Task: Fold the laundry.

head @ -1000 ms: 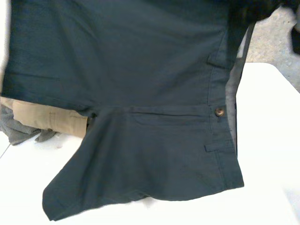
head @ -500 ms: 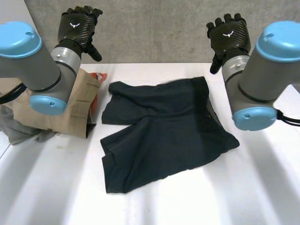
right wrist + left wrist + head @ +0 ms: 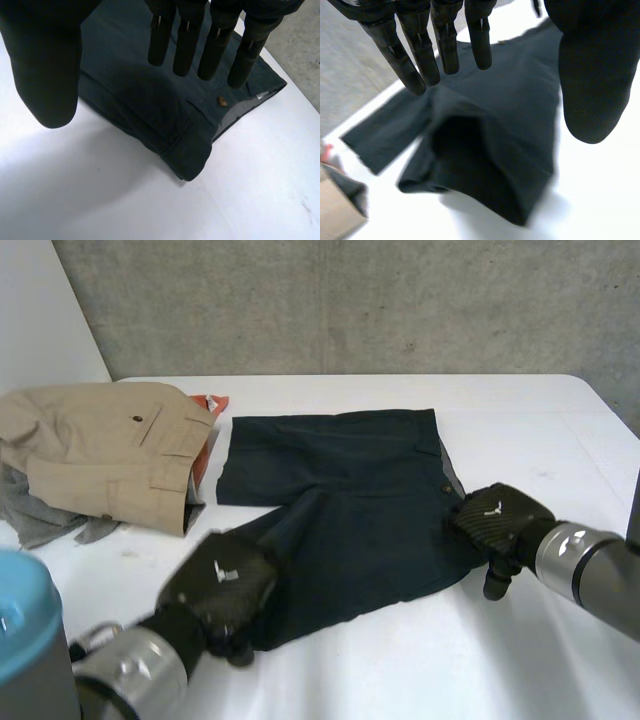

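Observation:
Dark navy shorts (image 3: 340, 500) lie spread on the white table (image 3: 560, 430), waistband towards the right and legs towards the left. My left hand (image 3: 220, 585) hovers at the near leg's hem. In the left wrist view its fingers (image 3: 445, 35) are straight and its thumb stands apart above the open leg end of the shorts (image 3: 485, 135); it is open and holds nothing. My right hand (image 3: 495, 523) is at the near waistband corner. Its straight fingers (image 3: 186, 40) hang over the waistband (image 3: 190, 145) by a brown button (image 3: 221, 101), also open.
A pile of beige shorts (image 3: 110, 450) lies at the table's left on grey cloth (image 3: 40, 520), with a bit of orange-red cloth (image 3: 210, 405) beside it. A concrete wall (image 3: 350, 300) stands behind the table.
A second ago the shorts hung up before the camera. They then dropped onto the table with both hands raised open. Now both hands have come down to the shorts' near edge.

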Robot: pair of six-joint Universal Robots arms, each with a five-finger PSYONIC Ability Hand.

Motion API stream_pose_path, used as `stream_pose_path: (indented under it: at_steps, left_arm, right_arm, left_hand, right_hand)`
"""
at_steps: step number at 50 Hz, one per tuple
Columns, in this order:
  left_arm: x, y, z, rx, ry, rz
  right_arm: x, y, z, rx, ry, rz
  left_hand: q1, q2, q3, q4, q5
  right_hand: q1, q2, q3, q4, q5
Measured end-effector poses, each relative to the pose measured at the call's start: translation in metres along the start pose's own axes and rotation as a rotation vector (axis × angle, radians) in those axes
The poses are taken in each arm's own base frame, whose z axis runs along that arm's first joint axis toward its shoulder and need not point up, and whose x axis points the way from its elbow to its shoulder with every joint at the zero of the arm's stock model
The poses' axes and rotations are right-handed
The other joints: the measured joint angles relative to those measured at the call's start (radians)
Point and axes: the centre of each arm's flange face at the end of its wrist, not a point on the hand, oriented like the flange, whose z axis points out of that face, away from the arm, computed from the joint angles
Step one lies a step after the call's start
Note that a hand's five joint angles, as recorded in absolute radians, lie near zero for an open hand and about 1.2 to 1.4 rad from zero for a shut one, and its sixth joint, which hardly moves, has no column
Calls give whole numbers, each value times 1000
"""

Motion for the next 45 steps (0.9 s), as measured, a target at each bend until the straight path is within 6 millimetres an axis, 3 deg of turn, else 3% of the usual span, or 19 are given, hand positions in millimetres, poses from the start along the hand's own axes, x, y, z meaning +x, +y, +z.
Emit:
stream_pose_path:
  at_steps: [7,13,21,31,34,36,38,39,43,45]
  left_arm:
    - [10,20,4,-57,9,-10]
    - [-10,28,41,-89,-91,-26]
    - [-17,35,64,-113,-117,33]
    - [-7,46,73,-113,-90,170]
    - [-2,49,73,-115,-74,190]
    - [0,49,72,-114,-65,192]
    - [1,49,72,-112,-61,189]
    - [1,49,71,-109,-62,184]
    - [0,46,67,-104,-73,167]
    - [-3,41,58,-101,-84,147]
  right_arm:
    - [-2,25,20,65,24,-7]
    - [-2,42,44,101,65,-1]
    - [2,47,57,134,118,21]
    - [3,46,59,131,144,78]
    - [1,46,56,114,130,88]
    - [-2,45,54,99,117,94]
    - [-3,45,53,93,111,96]
    - [-4,44,48,76,97,101]
    - [-6,42,41,50,82,106]
    - [-7,38,28,8,62,107]
  left_hand:
    - [-80,-81,-80,-93,-103]
    - [-123,-125,-122,-131,-149]
    - [-93,-92,-98,-97,-95]
    - [-6,-5,-8,-6,-3]
    - [215,203,188,189,184]
    - [570,554,533,534,521]
    - [570,554,533,534,521]
    - [734,754,746,747,729]
    - [734,769,761,764,733]
    - [734,769,761,764,733]
  right_hand:
    - [0,0,0,0,0]
    - [91,91,85,80,76]
    - [561,665,662,660,642]
    - [579,668,687,688,670]
    - [579,668,687,689,673]
    - [579,668,687,689,673]
    - [579,668,687,689,673]
    - [579,668,687,689,673]
    - [579,668,687,689,673]
    - [579,668,687,689,673]
